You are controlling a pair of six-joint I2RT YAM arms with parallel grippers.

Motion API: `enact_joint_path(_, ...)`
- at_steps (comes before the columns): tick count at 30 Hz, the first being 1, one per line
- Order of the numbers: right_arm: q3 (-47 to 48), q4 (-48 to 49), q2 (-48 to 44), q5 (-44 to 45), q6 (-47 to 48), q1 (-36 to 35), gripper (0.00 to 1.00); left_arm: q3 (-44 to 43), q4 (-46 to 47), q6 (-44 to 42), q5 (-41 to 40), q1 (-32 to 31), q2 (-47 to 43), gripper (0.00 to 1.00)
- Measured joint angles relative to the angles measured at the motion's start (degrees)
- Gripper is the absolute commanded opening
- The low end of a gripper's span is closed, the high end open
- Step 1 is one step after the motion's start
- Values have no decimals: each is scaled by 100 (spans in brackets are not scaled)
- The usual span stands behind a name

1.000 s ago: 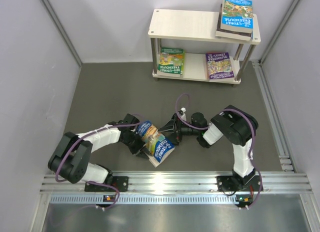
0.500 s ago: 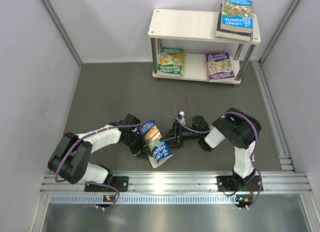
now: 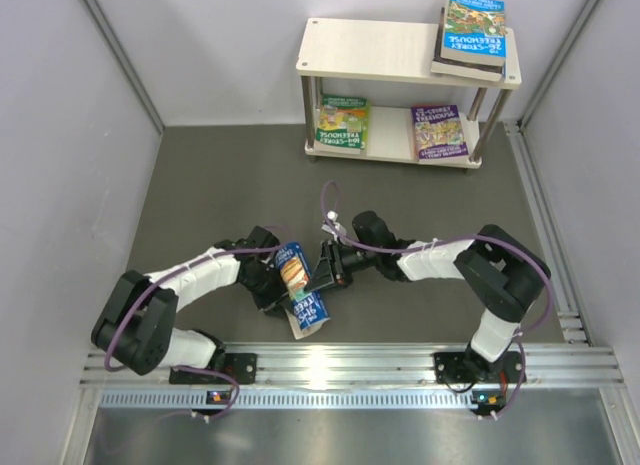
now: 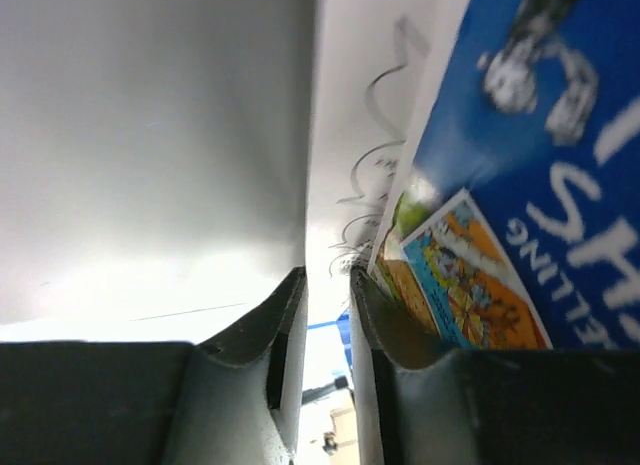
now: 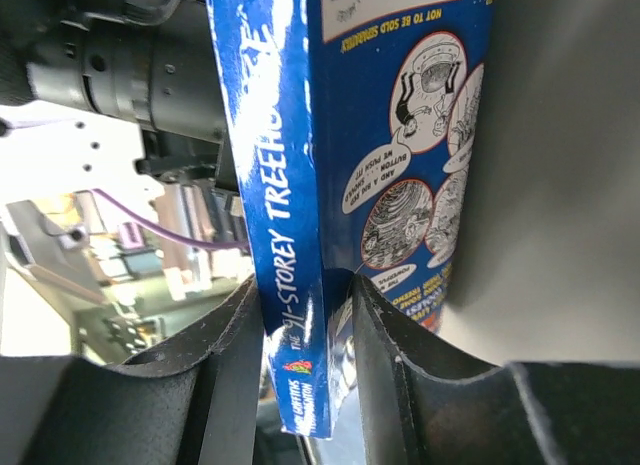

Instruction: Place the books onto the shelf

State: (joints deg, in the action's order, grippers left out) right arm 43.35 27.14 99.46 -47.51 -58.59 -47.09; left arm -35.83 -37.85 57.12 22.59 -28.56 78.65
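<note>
- The blue Treehouse book (image 3: 297,275) hangs tilted over the dark worktop (image 3: 220,185) between both arms, well apart from the shelf (image 3: 380,50) at the far side.
- Risk: 2 hands share 1 thick paperback. If they pull in different directions, the cover may bend or tear.
- Risk: the right hand (image 5: 305,315) grips near one end of the spine, so if the other hand lets go the book may swing, fan open or slip.
- The left hand (image 4: 325,315) has its fingers pinched almost together, apparently on a thin leaf of the book.
- The right hand's fingers press either side of the spine.
- The left arm lies low, reaching rightward. The right arm stretches leftward, its elbow out to the right. Their wrists meet mid-worktop.
</note>
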Motion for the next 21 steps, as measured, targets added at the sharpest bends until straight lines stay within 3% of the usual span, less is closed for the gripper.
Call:
enact_joint_path(5,317,-962,-24,96,625,-24,0,-70,-358,-149,-404,0,-107,30)
enact_joint_path(10,525,-1738,-55,382,1095,-44,0,-90,-671,-326,-763,2,-164,71)
enact_joint_path(12,560,-2015,-103,553,1244,-44,0,-96,-857,-407,-944,4,-221,78)
enact_joint_path(13,586,-2201,-120,654,1314,-50,0,-98,-927,-446,-1027,7,-256,87)
enact_joint_path(21,1058,-3571,-262,1150,1567,-125,0,-505,-1099,-522,-1978,42,-649,93)
